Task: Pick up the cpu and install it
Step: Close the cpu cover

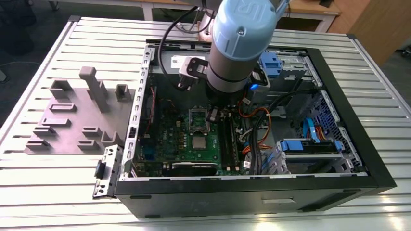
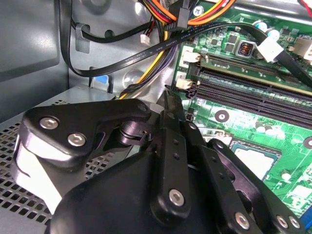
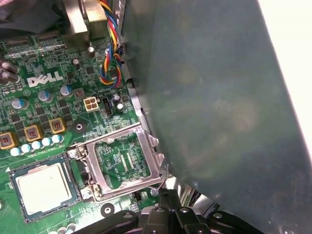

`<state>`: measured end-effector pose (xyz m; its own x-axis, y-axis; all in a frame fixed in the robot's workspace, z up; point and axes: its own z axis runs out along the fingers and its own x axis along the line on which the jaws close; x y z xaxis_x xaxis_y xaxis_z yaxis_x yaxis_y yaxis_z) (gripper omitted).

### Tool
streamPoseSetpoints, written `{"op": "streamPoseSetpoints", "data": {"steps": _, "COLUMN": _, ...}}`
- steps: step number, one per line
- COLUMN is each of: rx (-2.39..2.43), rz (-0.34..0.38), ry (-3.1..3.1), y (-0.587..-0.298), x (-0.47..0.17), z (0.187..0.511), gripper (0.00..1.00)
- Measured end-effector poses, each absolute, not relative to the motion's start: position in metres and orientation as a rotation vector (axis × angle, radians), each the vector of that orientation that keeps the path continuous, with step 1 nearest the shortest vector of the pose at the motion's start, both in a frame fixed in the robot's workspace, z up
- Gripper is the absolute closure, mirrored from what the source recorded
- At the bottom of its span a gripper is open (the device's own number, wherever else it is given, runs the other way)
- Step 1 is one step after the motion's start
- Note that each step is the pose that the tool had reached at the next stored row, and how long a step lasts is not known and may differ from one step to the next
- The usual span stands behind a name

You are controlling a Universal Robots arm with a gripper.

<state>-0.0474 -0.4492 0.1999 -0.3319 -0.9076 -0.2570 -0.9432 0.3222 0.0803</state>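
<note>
The cpu (image 1: 199, 143) is a small silver square lying flat in its socket on the green motherboard (image 1: 168, 139); in the first wrist view the cpu (image 3: 44, 187) shows whole, and in the second wrist view a corner of the cpu (image 2: 256, 161) peeks past the linkage. The metal socket frame (image 3: 146, 146) stands lifted open beside it. My black gripper (image 2: 167, 92) hangs inside the case just past that frame (image 1: 198, 120), near the memory slots. Its fingers are shut together with nothing between them. It is not touching the cpu.
Black memory slots (image 2: 243, 92) and a bundle of coloured cables (image 2: 161, 29) lie close to the fingertips. The grey case wall (image 3: 219, 97) rises right alongside. A grey fixture block (image 1: 70, 120) sits on the table at the exterior view's left. Blue drive bays (image 1: 308, 144) fill the case's other end.
</note>
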Motion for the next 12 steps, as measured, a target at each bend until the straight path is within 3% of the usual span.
{"op": "streamPoseSetpoints", "data": {"steps": 12, "rx": -1.714, "rz": 0.306, "ry": 2.424, "y": -0.4492, "x": -0.0503, "z": 0.2057, "gripper": 0.89}}
